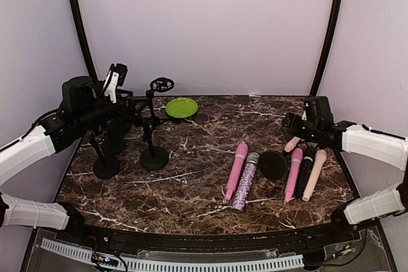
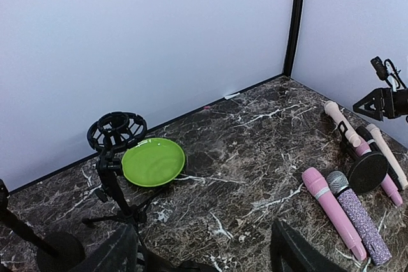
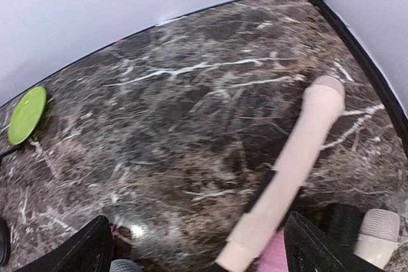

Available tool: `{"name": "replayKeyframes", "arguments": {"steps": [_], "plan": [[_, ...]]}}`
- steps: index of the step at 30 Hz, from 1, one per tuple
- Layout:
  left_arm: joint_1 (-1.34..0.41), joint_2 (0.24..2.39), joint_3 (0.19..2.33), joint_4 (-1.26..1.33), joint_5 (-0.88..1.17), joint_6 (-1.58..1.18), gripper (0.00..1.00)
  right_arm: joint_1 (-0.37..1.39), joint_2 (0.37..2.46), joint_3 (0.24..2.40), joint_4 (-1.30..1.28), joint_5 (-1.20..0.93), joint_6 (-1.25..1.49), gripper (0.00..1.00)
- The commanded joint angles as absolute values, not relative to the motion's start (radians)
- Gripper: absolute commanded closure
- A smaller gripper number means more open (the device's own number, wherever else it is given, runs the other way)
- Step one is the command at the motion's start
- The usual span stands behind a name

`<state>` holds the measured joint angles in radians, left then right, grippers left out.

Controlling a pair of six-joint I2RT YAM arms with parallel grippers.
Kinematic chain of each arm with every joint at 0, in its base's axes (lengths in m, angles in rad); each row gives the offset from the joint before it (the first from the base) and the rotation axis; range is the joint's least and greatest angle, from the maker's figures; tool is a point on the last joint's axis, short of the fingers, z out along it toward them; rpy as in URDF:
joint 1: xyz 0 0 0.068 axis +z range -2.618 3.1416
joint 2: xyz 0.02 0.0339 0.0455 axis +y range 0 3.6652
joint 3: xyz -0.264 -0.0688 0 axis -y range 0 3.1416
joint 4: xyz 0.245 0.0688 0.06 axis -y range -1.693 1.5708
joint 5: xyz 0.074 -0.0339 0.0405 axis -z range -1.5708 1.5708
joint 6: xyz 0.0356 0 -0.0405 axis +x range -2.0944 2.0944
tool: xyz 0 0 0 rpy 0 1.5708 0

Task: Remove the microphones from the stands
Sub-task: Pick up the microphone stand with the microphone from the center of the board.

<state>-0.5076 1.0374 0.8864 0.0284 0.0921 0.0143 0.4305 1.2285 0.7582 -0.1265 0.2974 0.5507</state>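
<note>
A beige microphone (image 3: 299, 164) lies slanted and blurred between the wide-apart fingers of my right gripper (image 3: 197, 253), loose and ungripped. From above it shows as a beige microphone (image 1: 293, 143) just under the open right gripper (image 1: 292, 125), at the right of the marble table (image 1: 204, 132). A black stand with a ring mount (image 1: 162, 84) rises at the back left, and its ring (image 2: 116, 128) holds nothing. My left gripper (image 1: 129, 114) hovers among the stands, and in its wrist view the left gripper (image 2: 204, 256) is open and empty.
Several microphones lie in a row front right: pink (image 1: 236, 170), glittery silver (image 1: 245, 181), pink (image 1: 294, 173), black (image 1: 305, 171), beige (image 1: 315, 174), with a black disc (image 1: 273, 165) between. A green plate (image 1: 182, 107) sits at the back. Round stand bases (image 1: 154, 157) (image 1: 105, 167) crowd the left.
</note>
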Motion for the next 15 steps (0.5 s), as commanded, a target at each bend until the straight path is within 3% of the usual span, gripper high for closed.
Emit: {"name": "replayKeyframes", "arguments": {"steps": [1,6,15], "plan": [[-0.502,1.039,0.879,0.043,0.088,0.007,0.27,0.269,1.258,0.715,-0.11,0.166,0.598,0.07],[-0.501,1.047,0.881,0.039,0.088,0.005,0.26,0.154,1.402,0.721,-0.047,0.146,0.572,0.14],[-0.502,1.054,0.882,0.035,0.075,0.014,0.26,0.127,1.649,0.817,0.025,0.162,0.581,0.18]]}}
